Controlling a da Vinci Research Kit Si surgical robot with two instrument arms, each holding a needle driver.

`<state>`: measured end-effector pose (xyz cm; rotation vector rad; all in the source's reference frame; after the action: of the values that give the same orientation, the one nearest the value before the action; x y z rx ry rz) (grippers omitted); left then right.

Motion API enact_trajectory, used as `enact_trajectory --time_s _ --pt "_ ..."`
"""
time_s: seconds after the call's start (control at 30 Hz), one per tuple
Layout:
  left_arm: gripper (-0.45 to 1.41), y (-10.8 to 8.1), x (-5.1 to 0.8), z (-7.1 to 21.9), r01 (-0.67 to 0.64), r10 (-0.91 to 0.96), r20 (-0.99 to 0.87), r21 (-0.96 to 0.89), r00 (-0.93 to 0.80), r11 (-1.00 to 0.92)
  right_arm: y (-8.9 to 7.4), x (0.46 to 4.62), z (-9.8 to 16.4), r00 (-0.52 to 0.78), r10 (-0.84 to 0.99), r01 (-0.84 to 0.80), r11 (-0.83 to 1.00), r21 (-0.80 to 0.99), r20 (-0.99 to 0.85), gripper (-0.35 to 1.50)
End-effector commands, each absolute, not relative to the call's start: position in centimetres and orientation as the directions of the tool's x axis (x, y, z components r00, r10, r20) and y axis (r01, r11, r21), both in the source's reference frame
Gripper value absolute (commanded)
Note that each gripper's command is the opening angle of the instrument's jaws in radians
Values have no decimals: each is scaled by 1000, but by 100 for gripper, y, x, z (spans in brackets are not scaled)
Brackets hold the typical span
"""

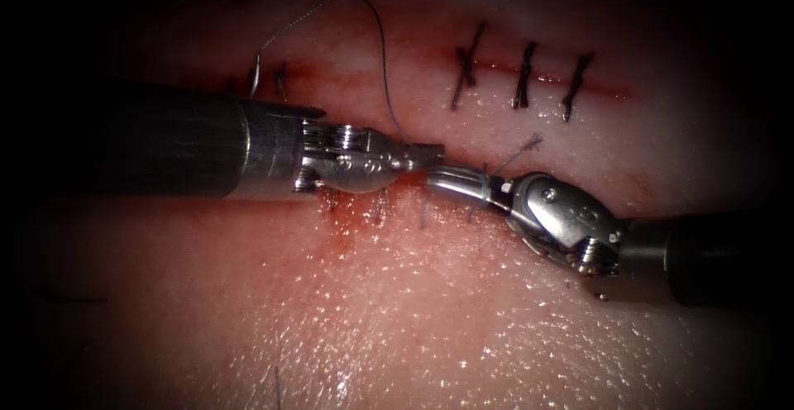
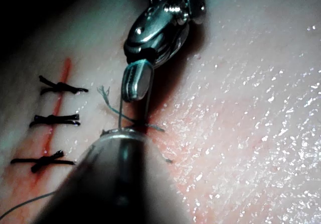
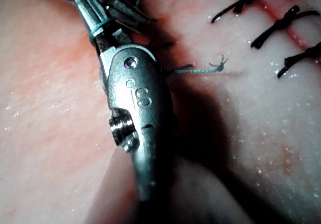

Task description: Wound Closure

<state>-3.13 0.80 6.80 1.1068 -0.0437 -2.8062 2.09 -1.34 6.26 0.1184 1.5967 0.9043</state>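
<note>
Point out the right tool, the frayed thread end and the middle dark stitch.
Right tool [image 1: 459, 183], endoscope view, between its jaw tips.
Frayed thread end [image 3: 218, 63], right wrist view, its frayed tip.
Middle dark stitch [image 1: 523, 75], endoscope view, its knot.

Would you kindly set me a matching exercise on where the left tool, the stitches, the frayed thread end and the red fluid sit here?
1. left tool
2. stitches
3. frayed end
4. red fluid

A. across the cut, on the endoscope view's right
B. on the tissue below the left tool's wrist
C. jaws shut on the thread that loops upward
D. lying just above the right tool

Pairs: 1-C, 2-A, 3-D, 4-B. I cannot make out the needle.
</note>
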Motion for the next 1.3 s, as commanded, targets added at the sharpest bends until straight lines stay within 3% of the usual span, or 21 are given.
enact_trajectory --time_s 0.03,0.3,0.4,0.83,1.3 --pt "-45 71 -321 688 98 -117 -684 67 -720 -993 -144 210 631 -280 565 -446 640 626 -776 -35" --pt "-45 42 -344 703 85 -101 -701 57 -706 -995 -153 187 644 -489 664 -548 270 792 -565 -35" --pt "-45 36 -353 707 84 -100 -705 58 -702 -995 -160 178 648 -498 696 -601 153 784 -518 -35" --pt "-45 33 -364 709 81 -93 -714 51 -694 -995 -207 144 684 -658 676 -566 -152 810 -333 73" --pt "-45 30 -367 707 78 -93 -695 54 -713 -996 -229 138 719 -784 609 -410 -361 838 -120 78"
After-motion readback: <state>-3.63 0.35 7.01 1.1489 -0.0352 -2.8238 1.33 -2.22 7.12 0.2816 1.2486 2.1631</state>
